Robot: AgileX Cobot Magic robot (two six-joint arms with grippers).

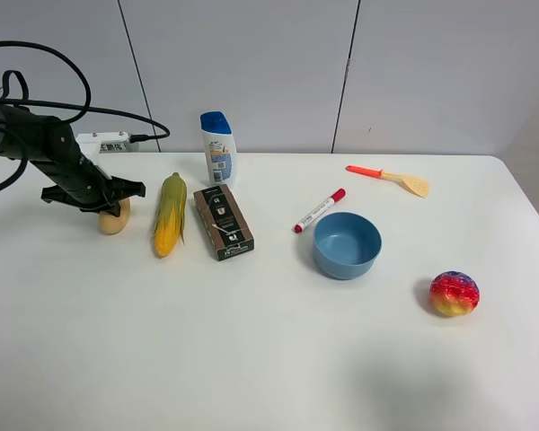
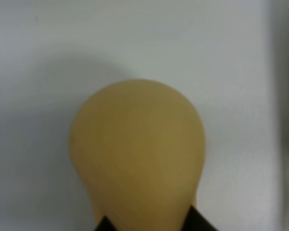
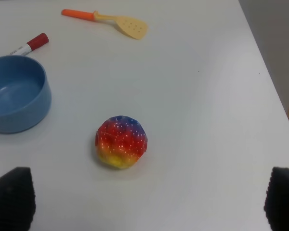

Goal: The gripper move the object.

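The tan-orange ball (image 1: 114, 221) sits on the white table (image 1: 269, 359) at the far left, beside the corn cob. My left gripper (image 1: 109, 201) comes down over it from the left. In the left wrist view the ball (image 2: 137, 154) fills the frame, and two black fingertips (image 2: 198, 221) press against its narrow end on both sides, so the left gripper (image 2: 151, 225) is shut on it. The ball looks to be resting on or just above the table. My right gripper (image 3: 147, 199) is open and empty, its fingertips wide apart; the arm is out of the high view.
A corn cob (image 1: 169, 214), a dark box (image 1: 223, 222), a shampoo bottle (image 1: 218, 148), a red marker (image 1: 319, 210), a blue bowl (image 1: 346, 244) and an orange spatula (image 1: 391, 177) lie across the table. A rainbow ball (image 1: 455, 293) lies at the right, in front of the right gripper (image 3: 121, 141).
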